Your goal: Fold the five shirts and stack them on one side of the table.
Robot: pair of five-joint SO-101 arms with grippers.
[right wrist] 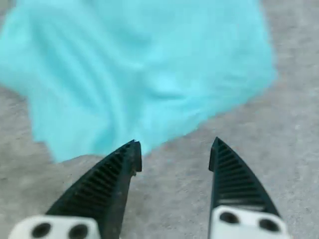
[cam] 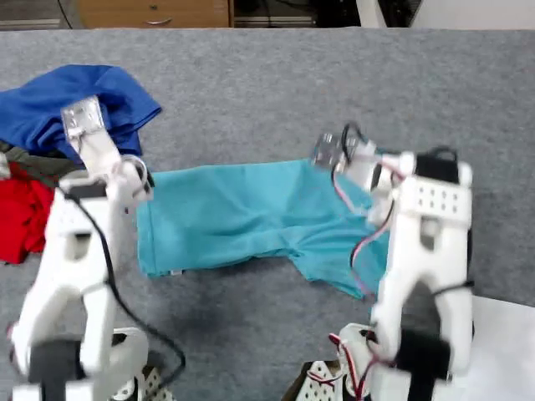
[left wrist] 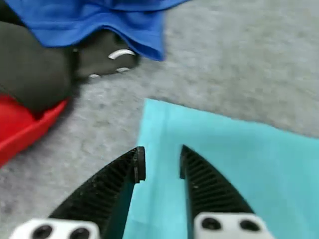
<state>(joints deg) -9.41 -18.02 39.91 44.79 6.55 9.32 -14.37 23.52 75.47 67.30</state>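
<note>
Item 1: teal shirt point(cam: 251, 217) point(left wrist: 224, 169) point(right wrist: 144, 69). It lay spread flat, partly folded and a little rumpled, near the middle of the grey table point(cam: 251, 83), between the two arms.

Item 2: blue shirt point(cam: 75, 104) point(left wrist: 99, 20). It sat crumpled in a heap beyond the teal shirt's left end, apart from it.

Item 3: dark shirt point(cam: 42, 163) point(left wrist: 35, 69). It was bunched under the blue one's edge, left of the teal shirt.

Item 4: red shirt point(cam: 21, 213) point(left wrist: 20, 129). It lay furthest left of the teal shirt, touching the dark one.

Item 5: left gripper point(left wrist: 160, 160). It hung over the teal shirt's left edge, near a corner, its fingers a small way apart and holding nothing.

Item 6: right gripper point(right wrist: 175, 148). It hung over bare table just off the teal shirt's right-hand edge, its fingers spread wider and likewise empty.

Item 7: white sheet point(cam: 501, 334). It lay at the table's near corner, right of the teal shirt.
</note>
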